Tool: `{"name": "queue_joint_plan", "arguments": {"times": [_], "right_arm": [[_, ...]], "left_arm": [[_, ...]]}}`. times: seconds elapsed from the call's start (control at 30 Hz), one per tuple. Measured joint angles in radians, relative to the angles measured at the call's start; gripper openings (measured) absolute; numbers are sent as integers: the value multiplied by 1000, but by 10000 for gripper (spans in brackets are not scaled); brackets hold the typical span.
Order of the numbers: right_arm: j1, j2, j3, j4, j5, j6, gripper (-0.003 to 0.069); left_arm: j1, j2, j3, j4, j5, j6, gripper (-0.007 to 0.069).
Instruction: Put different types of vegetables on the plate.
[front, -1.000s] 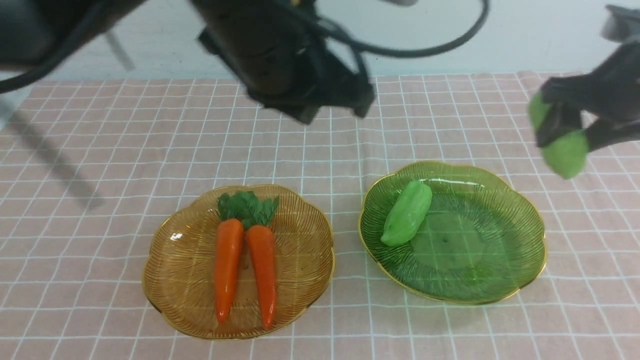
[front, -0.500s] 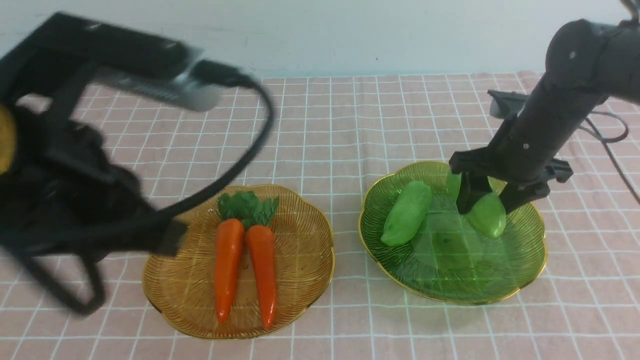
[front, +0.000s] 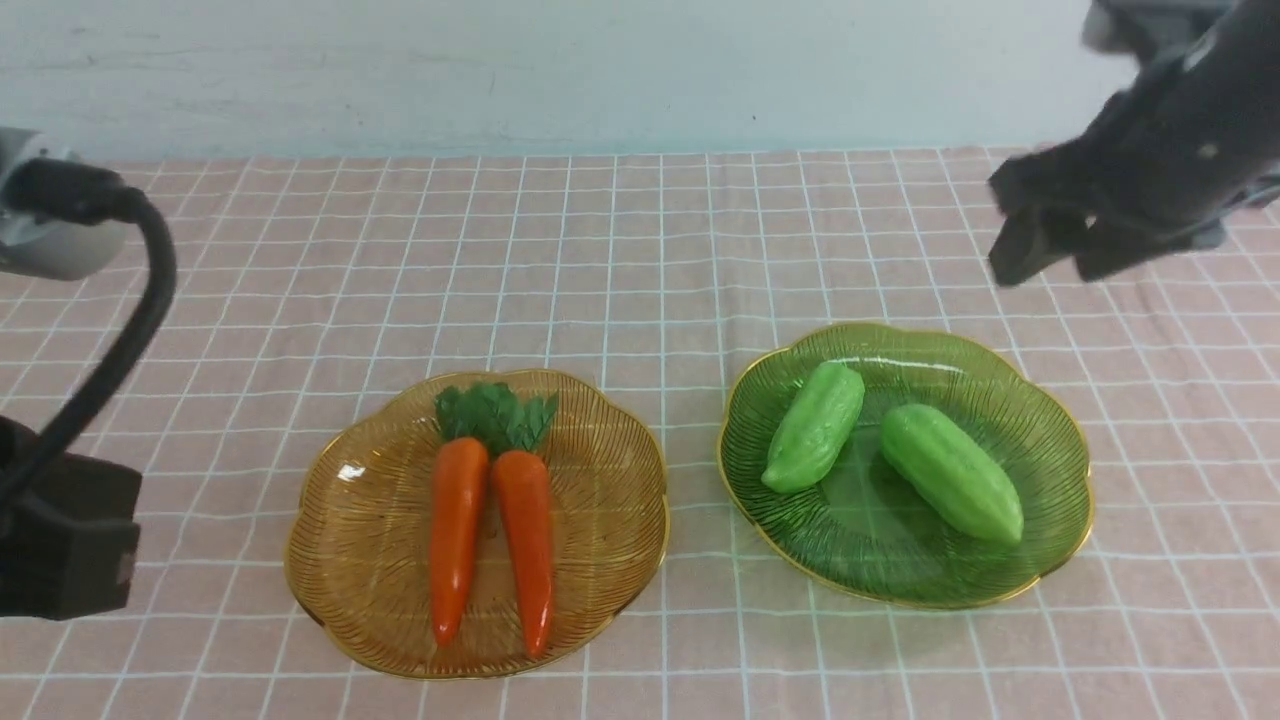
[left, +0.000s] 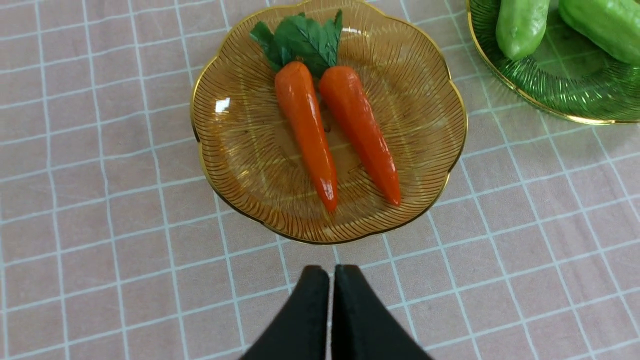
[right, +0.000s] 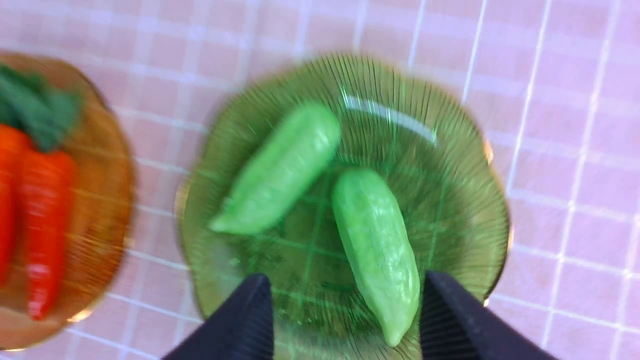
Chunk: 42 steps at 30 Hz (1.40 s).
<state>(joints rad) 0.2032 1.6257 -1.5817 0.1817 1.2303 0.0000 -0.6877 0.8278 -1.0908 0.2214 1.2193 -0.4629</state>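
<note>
While the right gripper hangs raised over the far right part of the table, its jaws stand wide apart and empty, touching neither vegetable on the green plate. Beyond that plate's far right rim in the front view, the gripper is well clear of both light green ridged toy gourds. Of these, the left gourd lies slanted along the plate's left side, and the right gourd slants the other way, its near end toward the near right rim; the two are apart.

With its fingertips brought together, the left gripper is closed and has hold of nothing. Both orange toy carrots, the left carrot and the right carrot, lie away from it, side by side on the amber plate, their dark green leafy tops toward its far rim and their tips pointing to the near side.
</note>
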Motion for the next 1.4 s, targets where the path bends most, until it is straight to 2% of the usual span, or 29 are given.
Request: {"name": "queue_joint_plan", "arguments": {"times": [0.2,0.3,0.37,0.47,0.53,0.57,0.6,0.7,0.83,1.0,1.4], "right_arm": [[0,-288,0,-1,18,-6,288],[0,-530,52,-1,-26,-14,179],[0,-676,138,-1,-124,-17,120],[0,-818,254,-1,-249,-17,78],[0,-1066,496,-1,-514,-17,25],[0,-1098,554,-1,-557,-17,16],[0,-1177,653,-2,-669,-17,3],[0,-1432,977,-2,-1020,-17,-12],[0,-1596,1190,-2,-1184,-20,-13],[0,-1635,1241,-2,-1249,-52,-14],[0,-1635,1245,-2,-1251,-58,-14]], "left_arm": [[0,-14,4,21,0,-1,-3],[0,-15,17,28,0,-1,-3],[0,-15,30,30,-3,-2,-3],[0,-15,55,30,-9,-23,-3],[0,-15,79,30,-12,-42,-3],[0,-15,82,30,-14,-43,-3],[0,-15,86,32,-17,-44,-3],[0,-15,87,46,-27,-49,-3],[0,-15,87,49,-39,-49,-3],[0,-47,106,49,-44,-51,-3],[0,-262,188,118,-53,-53,-3]]}}
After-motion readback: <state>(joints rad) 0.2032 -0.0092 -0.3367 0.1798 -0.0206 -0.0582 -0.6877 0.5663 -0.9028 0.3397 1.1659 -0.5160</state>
